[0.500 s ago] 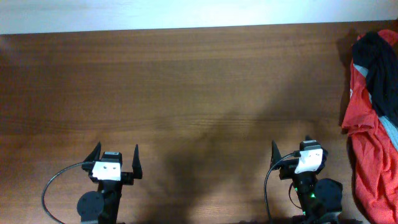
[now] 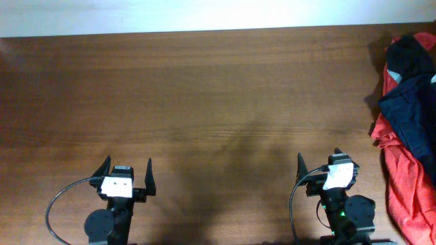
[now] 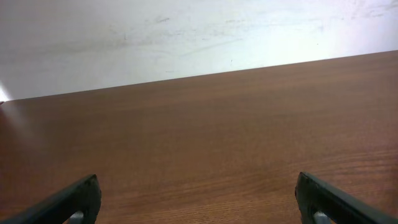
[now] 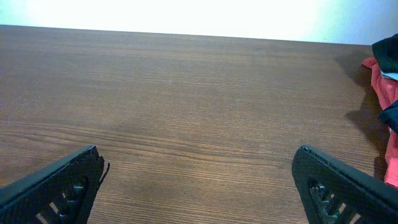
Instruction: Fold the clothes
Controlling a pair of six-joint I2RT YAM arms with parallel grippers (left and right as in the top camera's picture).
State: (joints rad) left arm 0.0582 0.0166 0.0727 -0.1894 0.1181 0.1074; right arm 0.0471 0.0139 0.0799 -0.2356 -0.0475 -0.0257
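1. Placement: the navy shorts (image 2: 411, 116) lie crumpled at the 3 o'clock edge of the wooden table (image 2: 204, 88) in the overhead view. They are draped on top of the red garment heap (image 2: 403, 180) and touch it, and part of the cloth runs off the picture's right side.
2. A black piece (image 2: 411, 53) of the heap shows just toward 12 o'clock of the shorts. Red cloth sticks out from under them toward 6 and 9 o'clock.
3. The left gripper (image 2: 127, 173) sits near the table's 7 o'clock edge. Its two dark fingers are spread wide with only bare wood between them — it holds nothing.
4. The left wrist view agrees: one fingertip sits in each lower corner with brown table surface between them. A pale wall (image 3: 186, 37) stands beyond the far edge at 12 o'clock.
5. The right gripper (image 2: 321, 169) sits near the 5 o'clock edge, its jaws likewise fully apart and empty. From overhead only one finger is plain, the other being mostly hidden behind the white wrist housing (image 2: 338, 175).
6. In the right wrist view both fingers frame bare wood. The shorts and heap appear only as a sliver at 3 o'clock, well apart from the fingertips.
7. Neither gripper touches any cloth — the shorts are nearer the right gripper, at about its 2 o'clock from overhead.
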